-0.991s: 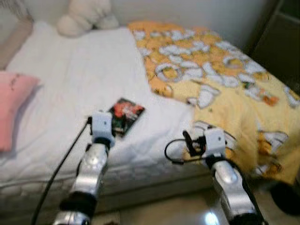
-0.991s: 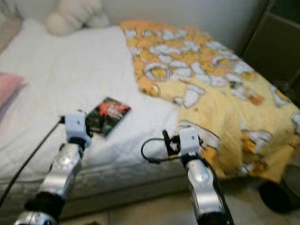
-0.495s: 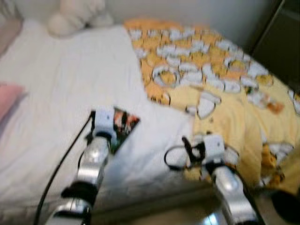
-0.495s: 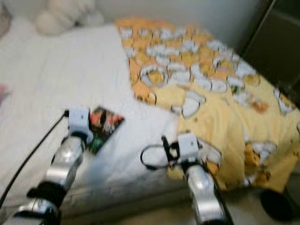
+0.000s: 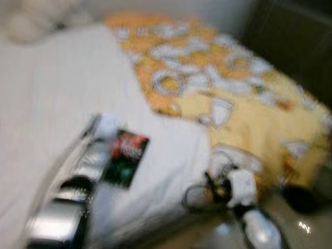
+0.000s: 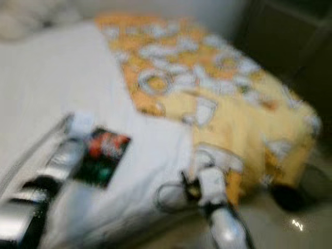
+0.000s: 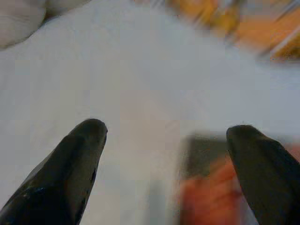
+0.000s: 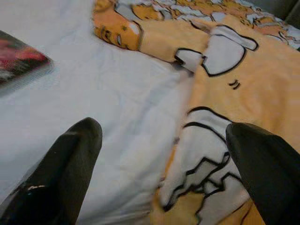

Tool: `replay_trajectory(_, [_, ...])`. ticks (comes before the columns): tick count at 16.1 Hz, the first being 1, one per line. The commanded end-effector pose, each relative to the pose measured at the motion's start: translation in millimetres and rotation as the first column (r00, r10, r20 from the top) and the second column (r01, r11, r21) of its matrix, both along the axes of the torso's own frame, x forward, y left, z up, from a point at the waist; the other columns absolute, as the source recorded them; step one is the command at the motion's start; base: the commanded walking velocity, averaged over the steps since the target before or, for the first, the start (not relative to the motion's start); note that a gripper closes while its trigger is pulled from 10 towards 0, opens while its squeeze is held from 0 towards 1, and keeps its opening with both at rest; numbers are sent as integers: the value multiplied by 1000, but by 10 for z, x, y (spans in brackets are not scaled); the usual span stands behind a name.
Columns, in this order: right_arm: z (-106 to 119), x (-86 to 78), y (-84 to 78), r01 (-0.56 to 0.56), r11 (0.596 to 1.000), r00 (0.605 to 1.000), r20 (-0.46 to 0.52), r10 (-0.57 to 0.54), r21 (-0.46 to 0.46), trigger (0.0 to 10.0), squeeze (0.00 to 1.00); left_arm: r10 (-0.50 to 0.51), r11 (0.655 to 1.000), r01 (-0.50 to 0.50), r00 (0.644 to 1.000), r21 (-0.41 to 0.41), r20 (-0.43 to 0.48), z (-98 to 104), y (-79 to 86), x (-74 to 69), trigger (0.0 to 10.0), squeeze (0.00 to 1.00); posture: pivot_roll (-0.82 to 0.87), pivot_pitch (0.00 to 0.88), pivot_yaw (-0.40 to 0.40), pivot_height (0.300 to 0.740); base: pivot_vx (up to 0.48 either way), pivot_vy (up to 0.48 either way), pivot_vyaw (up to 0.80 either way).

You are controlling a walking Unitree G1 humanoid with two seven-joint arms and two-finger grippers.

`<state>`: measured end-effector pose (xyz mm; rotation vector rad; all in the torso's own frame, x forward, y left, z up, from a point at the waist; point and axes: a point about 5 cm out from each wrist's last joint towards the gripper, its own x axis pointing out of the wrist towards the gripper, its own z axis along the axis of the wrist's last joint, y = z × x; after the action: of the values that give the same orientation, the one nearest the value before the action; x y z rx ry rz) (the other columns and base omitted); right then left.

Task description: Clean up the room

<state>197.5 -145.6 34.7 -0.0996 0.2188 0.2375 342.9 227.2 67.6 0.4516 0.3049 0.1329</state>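
Note:
A dark book (image 5: 126,157) with a red and green cover lies flat on the white sheet (image 5: 57,88) near the bed's front edge. My left arm (image 5: 88,161) reaches over the sheet just left of it. In the left wrist view, my left gripper (image 7: 166,130) is open and the book (image 7: 211,192) is a red blur by one fingertip. My right gripper (image 8: 161,127) is open above the edge of the yellow blanket (image 8: 234,84), where it meets the sheet. The book (image 8: 18,61) lies off to its side. All head views are blurred.
The yellow cartoon-egg blanket (image 5: 233,93) covers the bed's right half and hangs over the front. A pale plush toy (image 5: 26,21) sits at the head of the bed. Dark furniture (image 5: 295,36) stands at the right. A dark round object (image 5: 300,199) lies on the tiled floor.
The camera has swung and the picture is more blurred; the pink pillow has left the view. My left arm now lies beside the book's left edge.

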Motion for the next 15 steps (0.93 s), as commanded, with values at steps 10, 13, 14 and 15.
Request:
replay_trajectory(10, [84, -288, -161, -11, 998, 995, -97, 5, -67, 10000, 0, 179, 898, -77, 964, 433, -199, -330, 559, -422, 10000, 0, -118, 82, -128, 740, 0, 0, 0])
replay_trajectory(13, [62, -277, -178, -10, 997, 994, -110, 3, -72, 10000, 0, 186, 900, -78, 959, 428, -216, -399, 592, -505, 10000, 0, -115, 69, -101, 740, 0, 0, 0])
replay_trajectory(14, [60, -279, -175, -8, 997, 994, -111, 0, -73, 10000, 0, 186, 906, -80, 958, 416, -219, -426, 607, -541, 10000, 0, -115, 66, -91, 740, 0, 0, 0])
replay_trajectory(15, [56, -286, -185, -2, 997, 994, -112, -6, -73, 10000, 0, 182, 918, -80, 955, 388, -232, -482, 604, -596, 10000, 0, -108, 58, -87, 740, 0, 0, 0])
